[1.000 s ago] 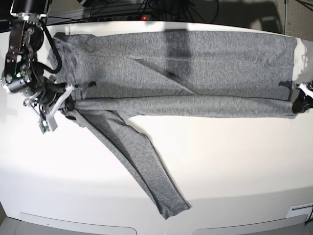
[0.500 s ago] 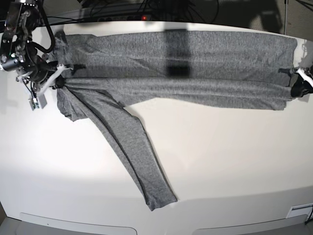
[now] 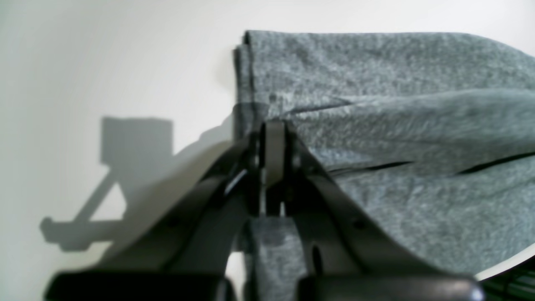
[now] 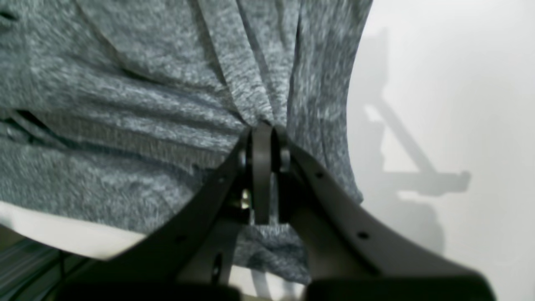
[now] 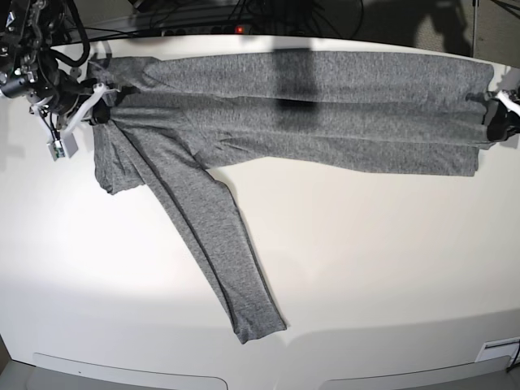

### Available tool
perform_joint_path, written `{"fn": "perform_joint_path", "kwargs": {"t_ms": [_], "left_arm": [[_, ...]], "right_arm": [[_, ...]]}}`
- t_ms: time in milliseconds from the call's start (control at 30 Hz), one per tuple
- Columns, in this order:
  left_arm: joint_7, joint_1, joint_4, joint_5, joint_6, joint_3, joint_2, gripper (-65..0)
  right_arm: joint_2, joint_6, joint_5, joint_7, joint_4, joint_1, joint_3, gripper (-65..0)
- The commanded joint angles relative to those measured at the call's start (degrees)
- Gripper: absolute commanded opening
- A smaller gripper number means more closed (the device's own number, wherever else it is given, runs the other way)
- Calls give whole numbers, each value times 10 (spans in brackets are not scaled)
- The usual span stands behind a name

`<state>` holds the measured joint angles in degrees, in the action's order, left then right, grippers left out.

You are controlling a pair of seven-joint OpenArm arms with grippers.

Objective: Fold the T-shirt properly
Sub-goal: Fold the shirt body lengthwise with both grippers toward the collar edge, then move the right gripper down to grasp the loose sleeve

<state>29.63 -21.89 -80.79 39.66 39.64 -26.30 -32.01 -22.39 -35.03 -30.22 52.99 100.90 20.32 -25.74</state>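
The charcoal-grey T-shirt (image 5: pixel 309 114) lies stretched across the far half of the white table (image 5: pixel 374 260), folded lengthwise. One long sleeve (image 5: pixel 213 244) trails toward the front edge. My right gripper (image 5: pixel 99 108) is shut on the shirt's left end; in the right wrist view the fingertips (image 4: pixel 264 138) pinch gathered cloth (image 4: pixel 167 108). My left gripper (image 5: pixel 494 120) is shut on the shirt's right end; in the left wrist view the fingertips (image 3: pixel 273 133) clamp the cloth's edge (image 3: pixel 376 121).
Black cables (image 5: pixel 244 16) and a power strip with a red light (image 5: pixel 238 29) lie behind the table's far edge. The table's front edge (image 5: pixel 260 361) curves below the sleeve's end.
Both grippers have carried the shirt's near fold toward the far edge, laying it over the body. The loose sleeve has slid with it, up and to the left.
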Motion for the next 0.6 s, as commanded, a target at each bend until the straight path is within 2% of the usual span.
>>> {"fn": "perform_joint_path", "kwargs": {"t_ms": [0, 67, 100, 200, 267, 300, 433, 500, 567], "left_arm": [[-13, 3, -8, -3, 2, -7, -12, -650], [-11, 3, -8, -23, 2, -8, -9, -650], [-11, 3, -8, -27, 2, -8, -9, -630], [-13, 3, -9, -36, 1, -8, -9, -424], [-18, 3, -9, -36, 0, -8, -9, -354], [-23, 3, -9, -37, 0, -8, -9, -349], [-27, 3, -9, -36, 0, -8, -9, -349], [-27, 3, -9, -32, 0, -8, -9, -349], [-27, 3, -9, -25, 0, -8, -9, -349]], "right_arm": [[-9, -4, -3, -7, 10, -2, -5, -650], [-9, -4, -2, -7, 10, -2, -5, -650], [-9, -4, -2, -7, 10, -2, -5, -626], [-10, -4, -3, -18, 10, -3, -5, -427], [-9, -4, -3, -46, 10, -3, -5, -328], [-10, -4, -5, -66, 10, -3, -5, -298], [-9, -3, -21, -126, 10, -15, -5, -277], [-9, -3, -33, -127, 5, -41, 1, -277], [-9, 0, -34, -103, -4, -82, 18, -277]]}}
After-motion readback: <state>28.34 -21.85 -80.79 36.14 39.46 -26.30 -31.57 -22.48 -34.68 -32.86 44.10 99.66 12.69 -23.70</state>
